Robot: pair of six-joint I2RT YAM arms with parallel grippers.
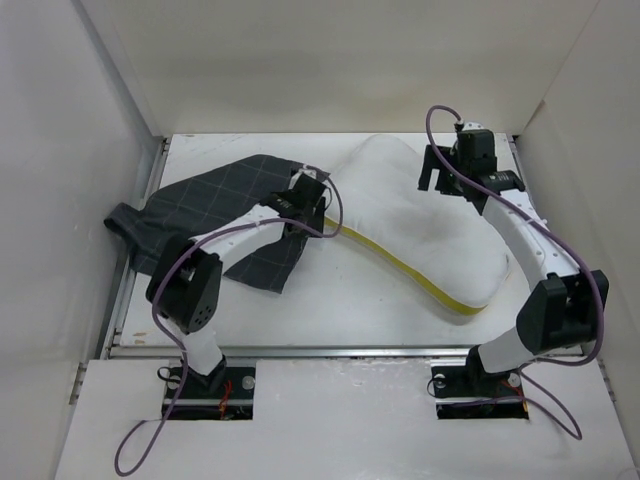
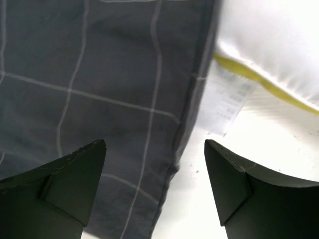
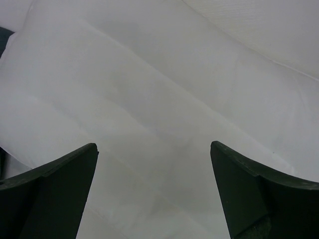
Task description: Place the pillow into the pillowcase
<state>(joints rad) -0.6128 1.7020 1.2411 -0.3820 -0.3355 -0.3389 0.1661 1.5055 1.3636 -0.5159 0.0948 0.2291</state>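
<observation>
The dark grey grid-patterned pillowcase (image 1: pixel 220 215) lies crumpled at the left of the table. Beside it, running diagonally from the middle to the right, is the white pillow (image 1: pixel 420 225) with its yellow piped edge (image 1: pixel 400 268). My left gripper (image 1: pixel 303 222) hovers open over the pillowcase's right hem (image 2: pixel 187 124), holding nothing. In the left wrist view, the pillow's yellow edge (image 2: pixel 269 87) and a white label (image 2: pixel 227 102) lie just past that hem. Over the pillow's far end my right gripper (image 1: pixel 433 172) stands open. The right wrist view shows only white pillow cloth (image 3: pixel 164 89) below its jaws.
White walls close in the table (image 1: pixel 330 310) on the left, back and right. A metal rail (image 1: pixel 350 350) runs along its near edge in front of the arm bases. A corner of the pillowcase (image 1: pixel 120 222) hangs over the left edge.
</observation>
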